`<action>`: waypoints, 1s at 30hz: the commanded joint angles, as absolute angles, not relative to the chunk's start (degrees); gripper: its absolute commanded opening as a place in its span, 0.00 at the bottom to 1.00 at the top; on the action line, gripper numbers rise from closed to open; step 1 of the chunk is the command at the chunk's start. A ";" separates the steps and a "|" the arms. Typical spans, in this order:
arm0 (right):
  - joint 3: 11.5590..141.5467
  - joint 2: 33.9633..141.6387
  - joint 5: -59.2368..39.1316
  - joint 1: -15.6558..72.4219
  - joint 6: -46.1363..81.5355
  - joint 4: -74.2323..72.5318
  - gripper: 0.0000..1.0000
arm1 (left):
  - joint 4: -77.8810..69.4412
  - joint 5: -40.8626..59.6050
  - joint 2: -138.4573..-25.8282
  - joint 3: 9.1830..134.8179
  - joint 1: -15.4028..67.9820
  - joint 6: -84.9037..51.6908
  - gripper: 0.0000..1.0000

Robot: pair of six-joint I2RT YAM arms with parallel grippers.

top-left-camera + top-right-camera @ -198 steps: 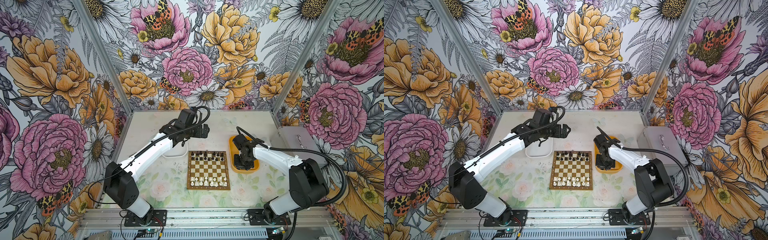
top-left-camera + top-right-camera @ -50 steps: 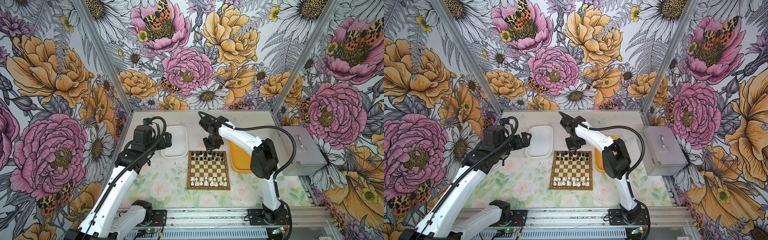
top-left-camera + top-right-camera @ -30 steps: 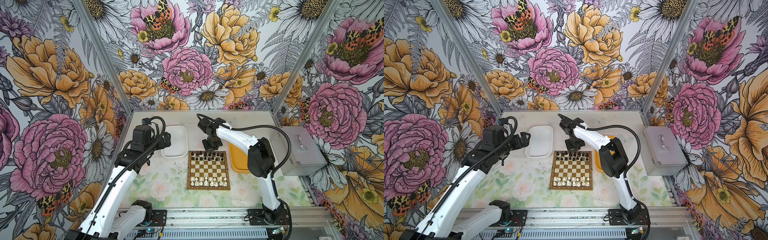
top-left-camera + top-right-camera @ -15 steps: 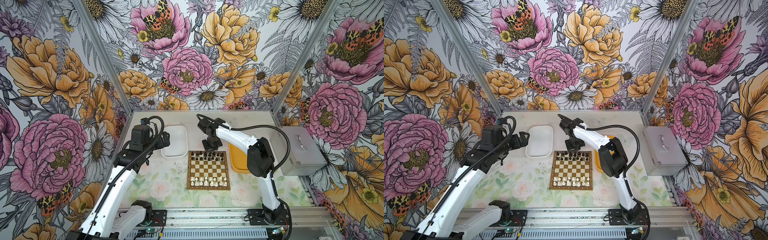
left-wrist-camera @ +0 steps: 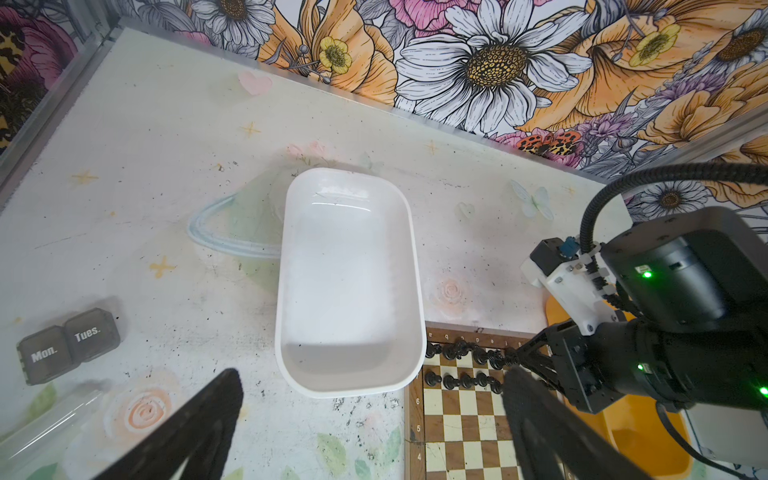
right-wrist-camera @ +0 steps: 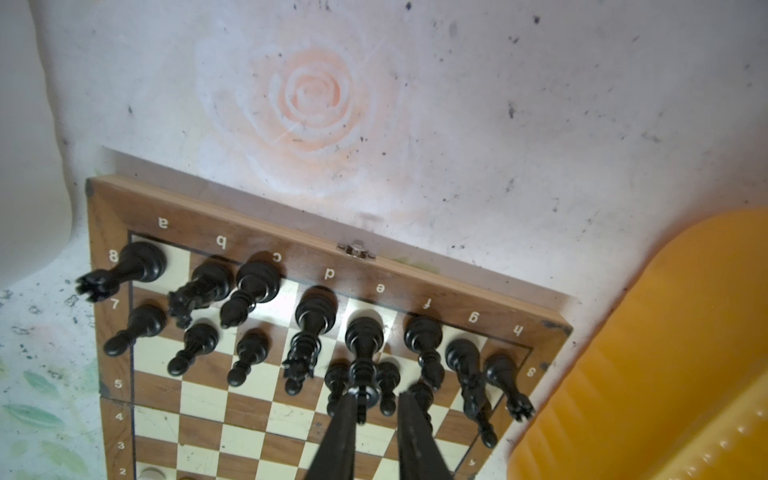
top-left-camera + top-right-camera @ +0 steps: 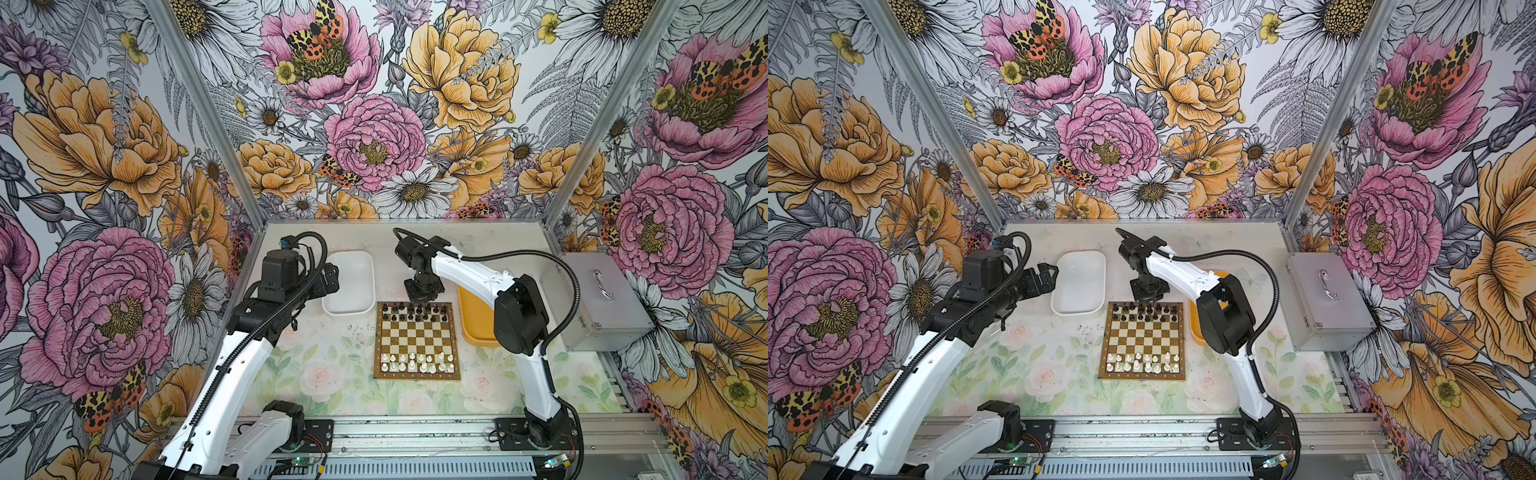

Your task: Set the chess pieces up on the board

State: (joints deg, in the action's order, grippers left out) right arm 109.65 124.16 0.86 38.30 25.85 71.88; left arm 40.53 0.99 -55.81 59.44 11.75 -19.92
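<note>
On the floral table (image 7: 332,374): the board (image 7: 417,338) mid-table, a white tray (image 7: 349,282), a yellow tray (image 7: 473,328), a metal case (image 7: 598,303) at the right edge.

Both top views: chess pieces (image 7: 441,358) too small to tell ranks. Right gripper (image 7: 420,294): fingertips hidden under its own wrist. Yellow tray (image 7: 471,328) half behind right arm. Right wrist view: board (image 6: 303,266) cut by frame edge; white tray (image 6: 29,166) a blur. Left gripper (image 5: 374,376): fingers (image 5: 199,424) run off frame.
</note>
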 commanded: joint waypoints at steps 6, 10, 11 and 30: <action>110.54 123.27 2.77 38.67 26.03 71.13 0.25 | 40.77 1.91 -55.08 59.94 10.99 -18.86 0.99; 111.67 122.83 2.70 38.67 26.02 71.13 0.29 | 40.74 1.85 -55.20 60.29 10.83 -18.51 0.99; 112.02 122.71 2.68 38.67 26.04 71.19 0.30 | 40.67 1.77 -55.24 60.40 10.78 -18.48 0.99; 116.14 98.44 21.63 27.46 14.08 69.08 1.00 | 32.31 1.10 -55.04 58.07 -2.82 -14.18 0.99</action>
State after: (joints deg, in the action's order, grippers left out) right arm 121.40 105.16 14.98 30.44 17.61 69.63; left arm 35.97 1.52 -57.65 60.58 -0.14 -15.64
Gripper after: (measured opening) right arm 0.995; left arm 0.989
